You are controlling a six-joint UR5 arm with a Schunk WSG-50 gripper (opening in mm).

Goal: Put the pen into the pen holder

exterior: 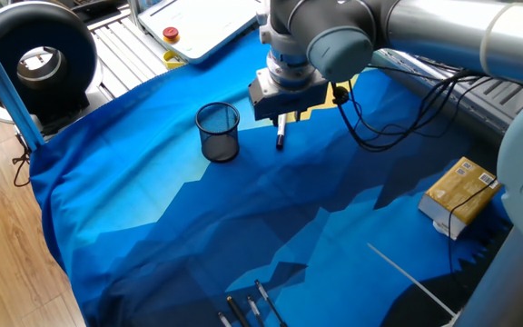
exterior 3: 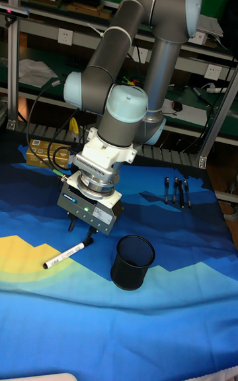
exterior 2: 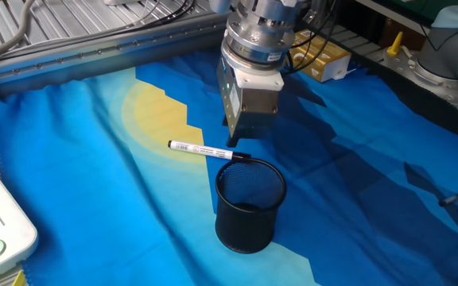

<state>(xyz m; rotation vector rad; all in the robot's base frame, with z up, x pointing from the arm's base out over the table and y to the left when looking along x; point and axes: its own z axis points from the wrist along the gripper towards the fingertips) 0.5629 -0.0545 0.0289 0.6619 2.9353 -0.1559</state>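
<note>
The pen (exterior 2: 205,150), white with a black cap, lies flat on the blue cloth; it also shows as the pen (exterior: 281,133) and the pen (exterior 3: 65,256). Its cap end points past the pen holder (exterior 2: 250,205), a black mesh cup standing upright and empty just beside it, seen too as the pen holder (exterior: 218,131) and the pen holder (exterior 3: 132,261). My gripper (exterior 3: 79,233) hangs open just above the pen's cap end, fingers pointing down, holding nothing. From the other sides the gripper (exterior: 280,116) and the gripper (exterior 2: 232,143) sit over the pen, its fingertips mostly hidden by its body.
A yellow box (exterior: 461,193) lies at the cloth's right edge, with black cables (exterior: 379,136) trailing from the arm. Several dark pens (exterior 3: 176,191) lie grouped together, and a thin white rod (exterior: 411,282) lies near them. A white device (exterior: 198,23) sits off the cloth.
</note>
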